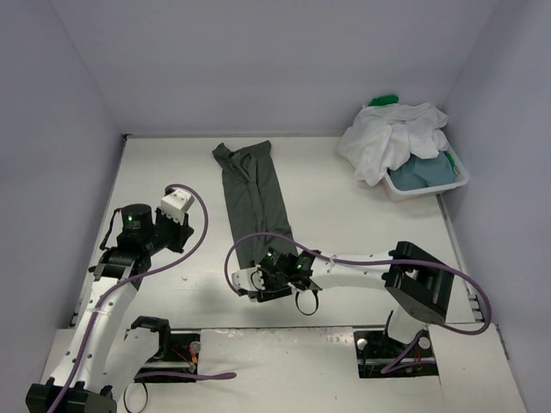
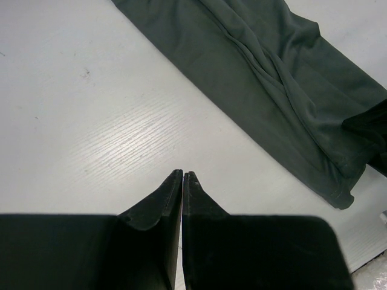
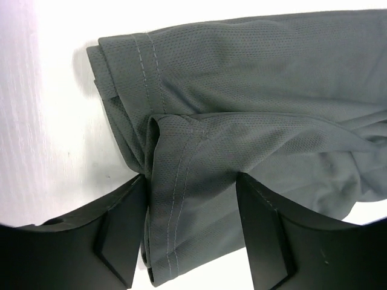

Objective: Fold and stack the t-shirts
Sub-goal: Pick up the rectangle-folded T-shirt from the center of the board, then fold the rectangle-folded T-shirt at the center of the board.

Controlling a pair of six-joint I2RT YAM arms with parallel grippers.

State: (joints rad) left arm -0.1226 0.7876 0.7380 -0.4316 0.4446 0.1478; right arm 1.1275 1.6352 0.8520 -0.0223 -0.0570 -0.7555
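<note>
left tool (image 2: 182,175): I see it pinched shut over the tabletop (image 2: 91,121), beside the dark grey t-shirt (image 2: 272,90).
right tool (image 3: 192,178): I see jaws wide, astride its hem.

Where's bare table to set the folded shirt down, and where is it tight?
Widest bare patch: table between the dark grey t-shirt and the basket. A smaller one lies between the shirt, the left wall and the left gripper. Crowded: the near centre, where the right gripper straddles the shirt's hem, and the heaped basket corner.
</note>
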